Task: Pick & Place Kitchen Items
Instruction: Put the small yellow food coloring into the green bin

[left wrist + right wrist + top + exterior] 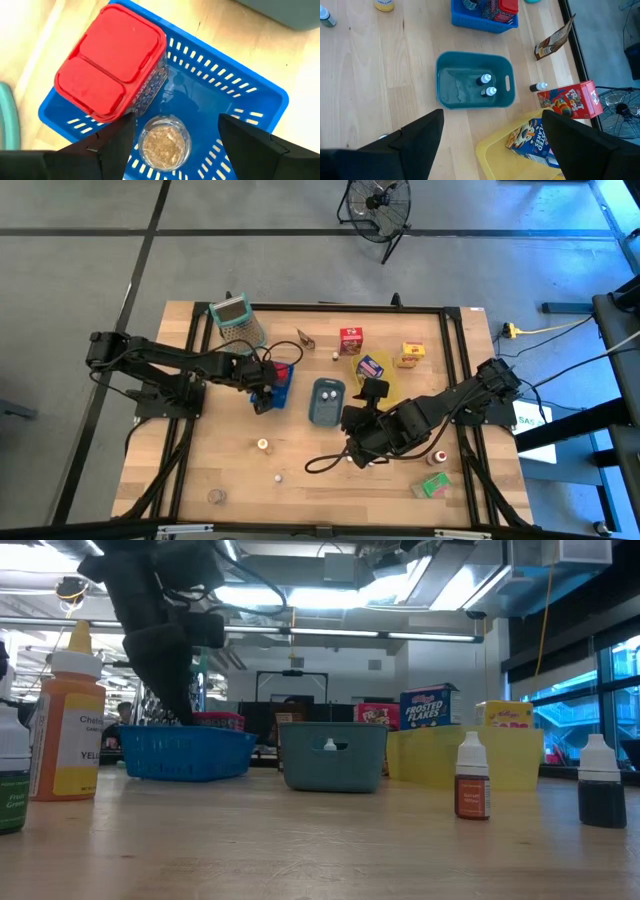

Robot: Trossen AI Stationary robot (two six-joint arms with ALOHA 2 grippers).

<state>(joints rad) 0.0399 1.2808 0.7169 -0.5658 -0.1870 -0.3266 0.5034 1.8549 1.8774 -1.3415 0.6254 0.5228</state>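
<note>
While my left gripper (172,137) hangs open over the spice jar (164,145) in the blue tray (260,95), my right gripper (492,132) waits open.

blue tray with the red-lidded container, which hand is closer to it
Left. The left hand hangs right over the blue tray, fingers open above a small jar. The right hand is off beyond the grey-blue tray.

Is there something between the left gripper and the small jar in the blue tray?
Nothing visible does. The left gripper hangs open right over the small jar, which lies in the blue tray beside the red-lidded container. That container sits close to one finger but does not cover the jar.
</note>
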